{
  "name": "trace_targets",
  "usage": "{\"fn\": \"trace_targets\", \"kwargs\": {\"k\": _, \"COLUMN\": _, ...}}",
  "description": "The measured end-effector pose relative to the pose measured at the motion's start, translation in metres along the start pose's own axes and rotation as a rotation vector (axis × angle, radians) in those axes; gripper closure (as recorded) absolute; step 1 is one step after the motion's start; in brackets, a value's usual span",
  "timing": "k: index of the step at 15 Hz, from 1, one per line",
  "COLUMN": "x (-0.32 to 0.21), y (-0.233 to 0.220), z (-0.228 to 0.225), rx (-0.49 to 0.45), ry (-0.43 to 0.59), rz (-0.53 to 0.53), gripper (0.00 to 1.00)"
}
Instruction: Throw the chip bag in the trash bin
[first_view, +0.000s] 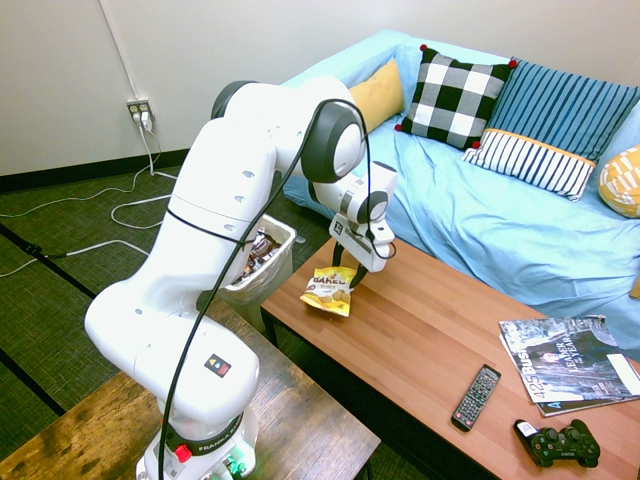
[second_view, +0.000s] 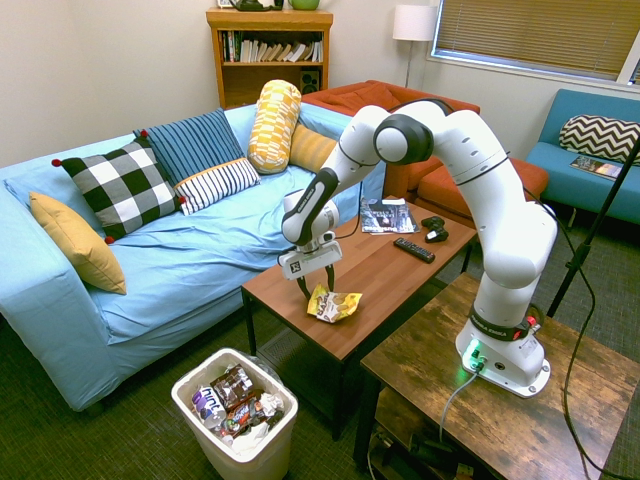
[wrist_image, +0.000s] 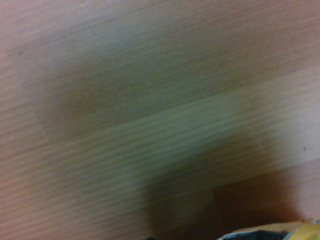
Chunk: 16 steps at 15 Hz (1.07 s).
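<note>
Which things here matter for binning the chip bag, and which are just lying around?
For the job:
- crinkly yellow chip bag on the wooden coffee table
- white plastic trash bin, wrappers inside
- open gripper at the bag

Lying about:
- black remote control
- black game controller
- glossy magazines

Wood, plastic, foil and cloth

The coffee table is smooth, satiny plank wood; the chip bag is crinkled and glossy — foil-like; the trash bin is white plastic with a clear liner; the sofa wears matt blue cloth.
</note>
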<state>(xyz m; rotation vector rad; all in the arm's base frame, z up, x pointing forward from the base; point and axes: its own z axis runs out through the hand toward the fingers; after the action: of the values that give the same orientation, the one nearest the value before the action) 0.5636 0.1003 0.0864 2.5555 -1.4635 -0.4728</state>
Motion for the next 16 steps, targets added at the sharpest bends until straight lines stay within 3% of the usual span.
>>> {"fn": "trace_targets", "kwargs": {"k": 16, "x": 0.01, "y": 0.0003, "z": 0.0002, "rx": 0.005, "ry": -0.014, "rz": -0.006, "gripper": 1.0}}
